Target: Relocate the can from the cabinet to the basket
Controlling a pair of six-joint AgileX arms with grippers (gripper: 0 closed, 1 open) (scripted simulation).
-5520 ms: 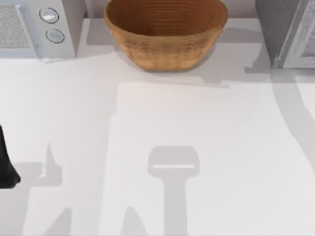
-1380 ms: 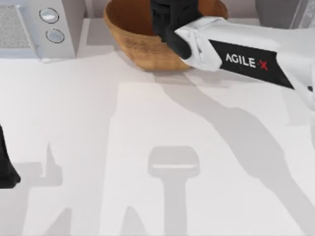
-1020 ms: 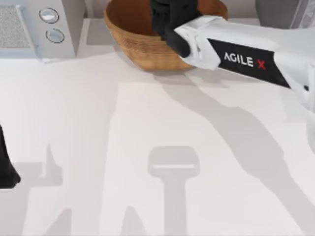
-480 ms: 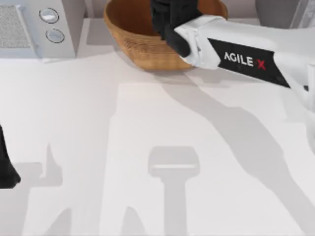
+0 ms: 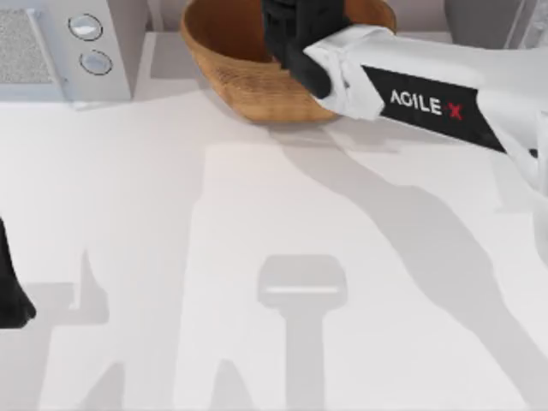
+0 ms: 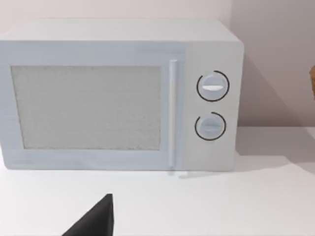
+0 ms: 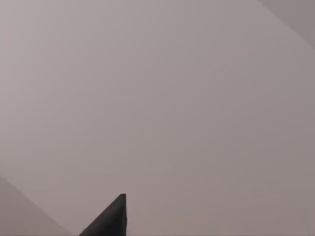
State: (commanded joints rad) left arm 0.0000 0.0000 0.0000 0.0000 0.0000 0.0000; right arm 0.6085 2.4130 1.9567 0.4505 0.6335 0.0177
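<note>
Claw position first: the right claw (image 5: 300, 30) is held over the basket (image 5: 231, 73) at the top centre of the top view, its dark body covering part of the bowl. How far its fingers are parted cannot be told, and whether anything is gripped between them cannot be told either. The can cannot be located from these pictures; it may be under the claw body, in the basket, or elsewhere. In the right wrist view a dark fingertip (image 7: 110, 219) is seen against a plain grey surface.

The cabinet (image 5: 488, 17) is cut off at the upper right corner of the top view, partly behind the right arm (image 5: 428, 98). The left claw (image 5: 10, 291) is parked at the left edge, well apart from the basket; in the left wrist view a microwave (image 6: 123, 93) is faced across the tabletop (image 5: 257, 257).

Judged from the pose, the drop into the basket is at hand or just done. If the can is carried and released off-centre, it could be bounced off the wicker rim and rolled across the tabletop. If the claw is lowered further, the rim could be struck and the basket shoved towards the microwave. On withdrawal, the cabinet could be clipped by the arm
</note>
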